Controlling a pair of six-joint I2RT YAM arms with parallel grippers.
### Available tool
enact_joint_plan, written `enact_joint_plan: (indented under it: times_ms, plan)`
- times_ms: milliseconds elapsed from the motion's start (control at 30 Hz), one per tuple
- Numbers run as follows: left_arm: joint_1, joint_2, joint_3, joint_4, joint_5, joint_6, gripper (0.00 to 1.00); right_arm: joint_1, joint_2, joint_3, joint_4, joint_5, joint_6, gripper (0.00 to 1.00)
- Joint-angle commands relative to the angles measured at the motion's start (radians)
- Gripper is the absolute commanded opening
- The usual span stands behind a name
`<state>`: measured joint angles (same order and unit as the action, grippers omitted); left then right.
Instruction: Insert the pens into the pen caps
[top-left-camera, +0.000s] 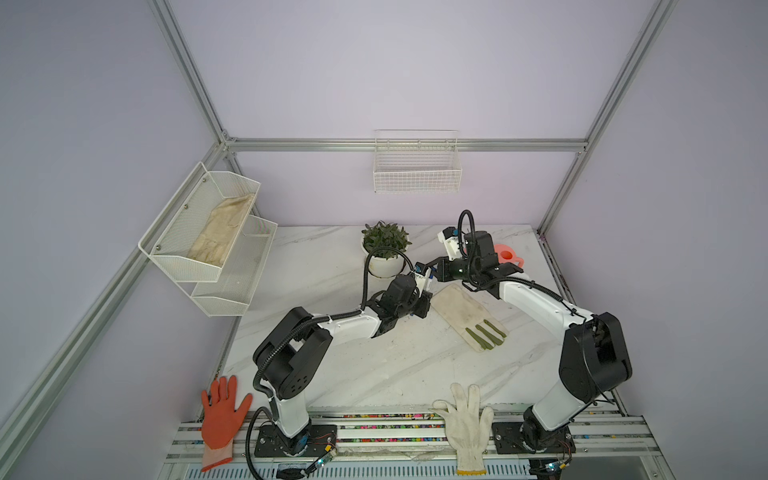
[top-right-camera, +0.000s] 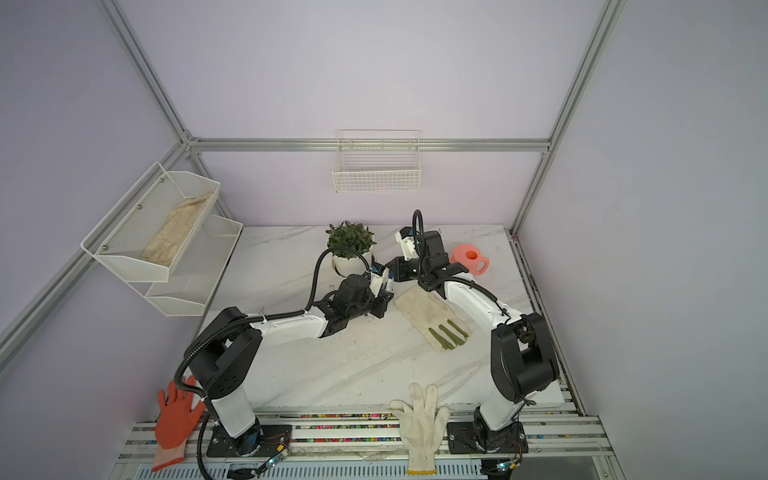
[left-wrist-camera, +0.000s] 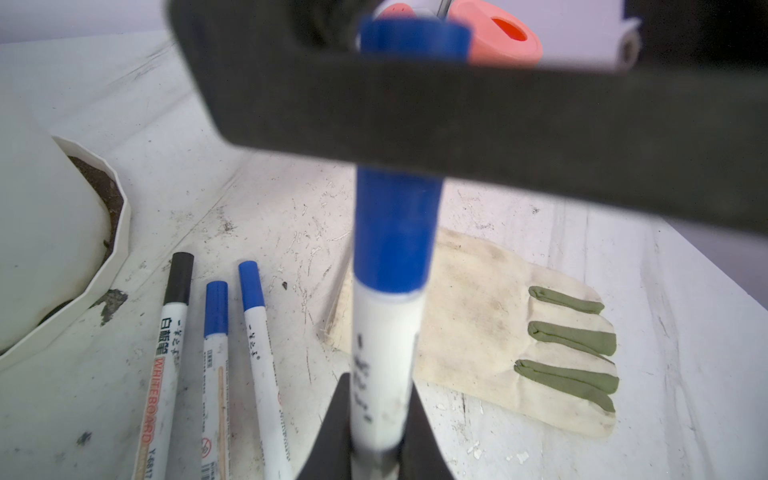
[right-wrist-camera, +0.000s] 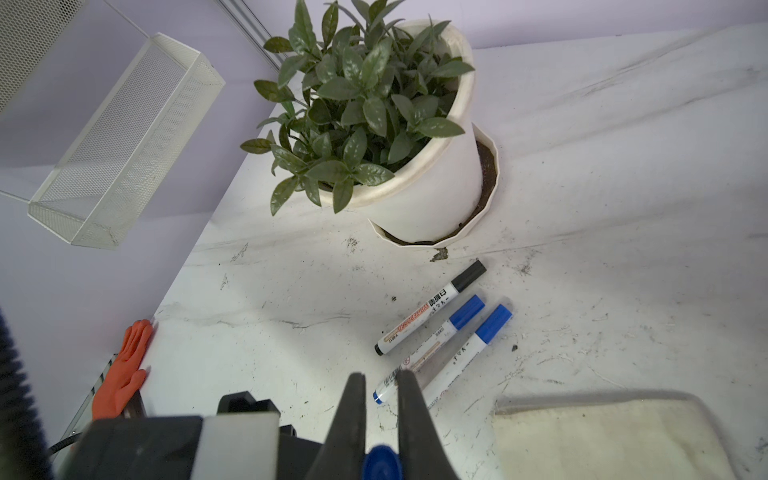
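Observation:
My left gripper (left-wrist-camera: 380, 386) is shut on the white barrel of a pen (left-wrist-camera: 384, 332), which stands out from its jaws. A blue pen cap (left-wrist-camera: 395, 232) sits over the pen's far end, its rim meeting the barrel. My right gripper (right-wrist-camera: 381, 376) is shut on that cap (right-wrist-camera: 381, 463), and one of its dark fingers (left-wrist-camera: 498, 124) crosses the cap. In both top views the two grippers (top-left-camera: 428, 282) (top-left-camera: 436, 266) meet above the table beside the plant. Three capped pens lie side by side on the table: one with a black cap (right-wrist-camera: 428, 309) and two with blue caps (right-wrist-camera: 432, 340) (right-wrist-camera: 465, 353).
A potted plant (top-left-camera: 384, 249) stands just behind the lying pens. A beige glove with green fingers (top-left-camera: 467, 318) lies to the right and a pink watering can (top-left-camera: 509, 255) behind the right arm. An orange glove (top-left-camera: 222, 415) and a white glove (top-left-camera: 465, 424) hang over the front edge.

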<state>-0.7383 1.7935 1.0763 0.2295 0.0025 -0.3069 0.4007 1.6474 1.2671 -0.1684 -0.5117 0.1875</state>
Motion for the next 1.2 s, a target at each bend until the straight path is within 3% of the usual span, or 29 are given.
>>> enact_joint_plan:
  times_ms: [0,133,300,467,667,1033,1167]
  plan:
    - [0.066,-0.019,0.062,0.196,-0.219,-0.14,0.0,-0.019,-0.001,-0.002,-0.26,-0.063,0.028,0.12]
    - [0.053,0.017,0.043,0.194,-0.164,-0.144,0.0,-0.038,-0.015,0.027,-0.199,-0.07,0.076,0.33]
    - [0.041,0.07,0.016,0.189,-0.094,-0.166,0.0,-0.058,-0.041,0.054,-0.124,-0.049,0.121,0.44]
    - [0.009,0.084,0.01,0.14,-0.103,-0.141,0.0,-0.095,-0.055,0.027,-0.121,0.027,0.153,0.45]
    - [-0.009,0.107,0.007,0.07,-0.058,-0.139,0.0,-0.146,-0.032,-0.007,-0.122,0.031,0.184,0.44]
    - [-0.01,0.216,0.21,-0.251,-0.022,-0.067,0.0,-0.152,-0.009,-0.009,-0.12,0.028,0.172,0.43]
    - [-0.013,0.247,0.252,-0.301,-0.061,-0.067,0.1,-0.155,-0.002,-0.008,-0.12,0.019,0.171,0.43]
